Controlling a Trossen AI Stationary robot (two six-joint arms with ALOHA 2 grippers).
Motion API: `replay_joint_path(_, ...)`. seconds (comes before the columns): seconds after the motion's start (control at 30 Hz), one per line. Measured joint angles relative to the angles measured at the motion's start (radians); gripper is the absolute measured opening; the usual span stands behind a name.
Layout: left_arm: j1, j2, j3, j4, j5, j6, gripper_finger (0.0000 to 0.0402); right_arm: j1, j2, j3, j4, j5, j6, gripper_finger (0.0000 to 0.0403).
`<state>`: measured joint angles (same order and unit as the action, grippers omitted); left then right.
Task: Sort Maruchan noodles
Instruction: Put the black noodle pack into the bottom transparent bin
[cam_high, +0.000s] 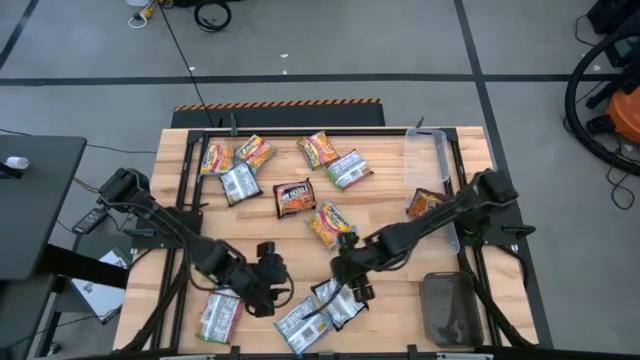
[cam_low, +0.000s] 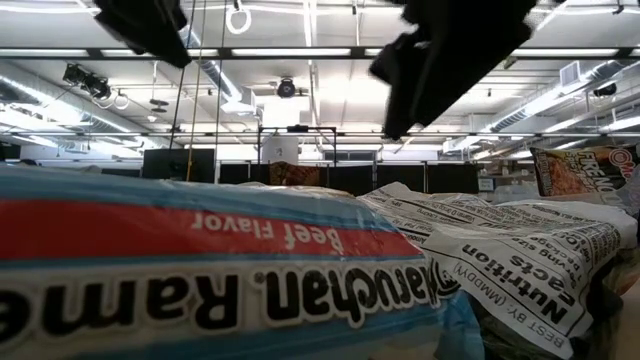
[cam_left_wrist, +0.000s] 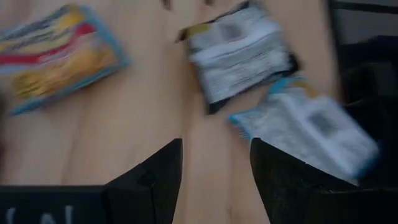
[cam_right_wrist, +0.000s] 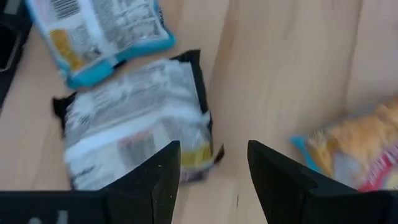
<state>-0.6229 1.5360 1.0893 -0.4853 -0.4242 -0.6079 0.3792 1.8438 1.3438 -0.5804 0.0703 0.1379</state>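
Maruchan noodles (cam_high: 294, 198) lie scattered under both open end effectors.

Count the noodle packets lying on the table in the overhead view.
11 noodle packets: six across the far half, one in the clear tray at right, one mid-table, three along the near edge. The arms may hide others.

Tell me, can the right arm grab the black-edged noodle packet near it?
Probably yes. The right gripper hangs open just above the black-edged packet, with nothing covering it; the blue-edged packet lies just beside it.
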Motion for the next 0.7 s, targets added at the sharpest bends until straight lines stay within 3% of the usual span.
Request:
replay_joint_path(0.07, -0.009, 0.0, 0.0, -0.054, -0.046, -0.061, 0.0192, -0.021, 0.047, 0.035, 0.015, -0.031, -0.012, 0.0193)
replay_joint_path(0.23, -0.017, 0.0, -0.001, -0.147, -0.051, -0.192, 0.0192, -0.067, 0.147, 0.096, 0.036, -0.154, -0.018, 0.0193)
replay_joint_path(0.5, -0.016, 0.0, -0.001, -0.15, -0.054, -0.193, 0.0192, -0.089, 0.234, 0.098, 0.031, -0.388, 0.011, 0.0193)
replay_joint_path(0.7, -0.015, 0.0, -0.001, -0.153, -0.065, -0.192, 0.0192, -0.089, 0.215, 0.098, 0.015, -0.416, 0.012, 0.0193)
